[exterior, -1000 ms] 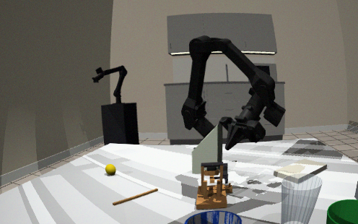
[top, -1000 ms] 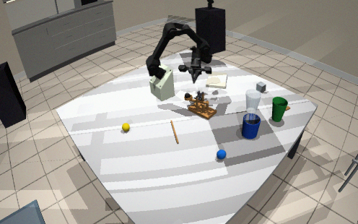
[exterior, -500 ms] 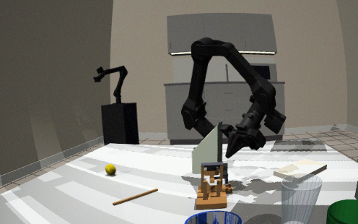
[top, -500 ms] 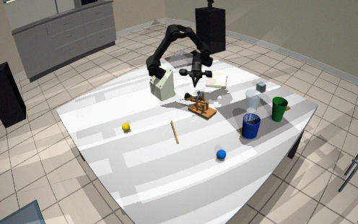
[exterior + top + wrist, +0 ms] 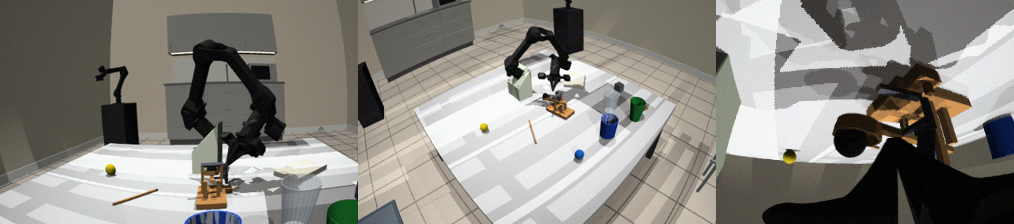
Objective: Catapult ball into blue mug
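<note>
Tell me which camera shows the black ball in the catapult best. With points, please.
The wrist camera: the black ball [image 5: 545, 95] [image 5: 850, 143] looks large there, sitting in the cup of the catapult [image 5: 564, 111] [image 5: 211, 203] [image 5: 956, 101]. The top view shows it as a small dark dot; in the exterior view I can't make it out.
</note>
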You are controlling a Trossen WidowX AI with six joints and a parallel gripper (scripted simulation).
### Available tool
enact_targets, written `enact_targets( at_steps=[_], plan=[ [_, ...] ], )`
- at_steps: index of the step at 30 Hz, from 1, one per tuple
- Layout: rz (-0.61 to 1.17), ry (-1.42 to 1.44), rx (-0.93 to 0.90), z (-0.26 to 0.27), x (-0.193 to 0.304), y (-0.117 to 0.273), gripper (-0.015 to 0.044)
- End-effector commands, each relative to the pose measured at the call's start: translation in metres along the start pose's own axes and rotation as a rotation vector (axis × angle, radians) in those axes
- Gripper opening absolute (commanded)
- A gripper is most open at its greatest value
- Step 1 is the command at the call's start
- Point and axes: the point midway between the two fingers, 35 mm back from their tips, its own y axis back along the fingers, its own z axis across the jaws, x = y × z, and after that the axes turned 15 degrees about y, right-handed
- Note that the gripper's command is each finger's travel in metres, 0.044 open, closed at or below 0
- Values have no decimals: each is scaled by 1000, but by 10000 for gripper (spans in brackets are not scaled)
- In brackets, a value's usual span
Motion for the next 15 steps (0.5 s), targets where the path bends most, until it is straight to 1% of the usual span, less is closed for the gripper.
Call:
enact_targets(
  at_steps=[1,15],
  plan=[
    [5,4,3,-1,-4,-4,0],
    [7,3,1,-3,-20,-21,0]
  ],
)
